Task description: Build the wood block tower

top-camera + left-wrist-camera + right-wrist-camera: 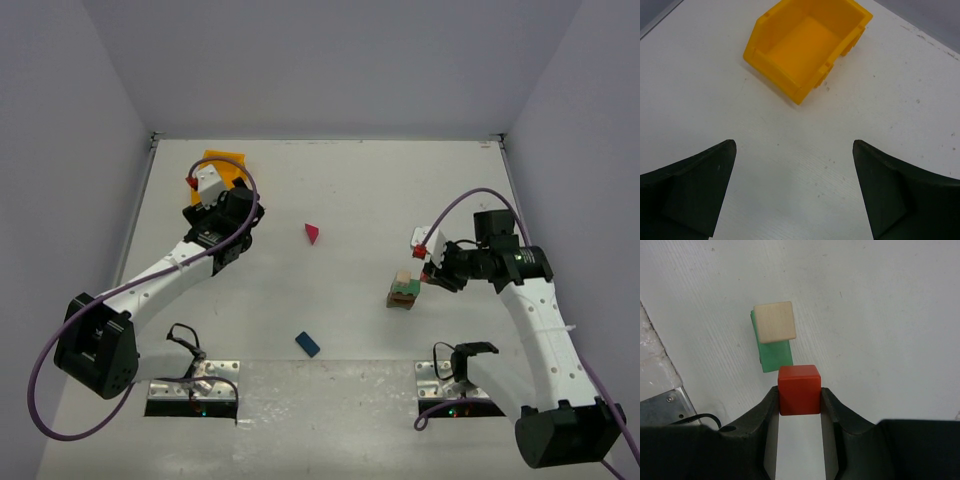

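The tower stands right of centre: a brown base, a green block and a cream cube on top. In the right wrist view the cream cube sits on the green block. My right gripper is shut on a red cube and holds it above the table just right of the tower. A magenta prism lies mid-table. A blue brick lies near the front. My left gripper is open and empty over bare table near the yellow bin.
The yellow-orange bin lies at the back left, its opening facing my left gripper; it also shows in the top view. Two metal base plates sit at the near edge. Grey walls close in the table.
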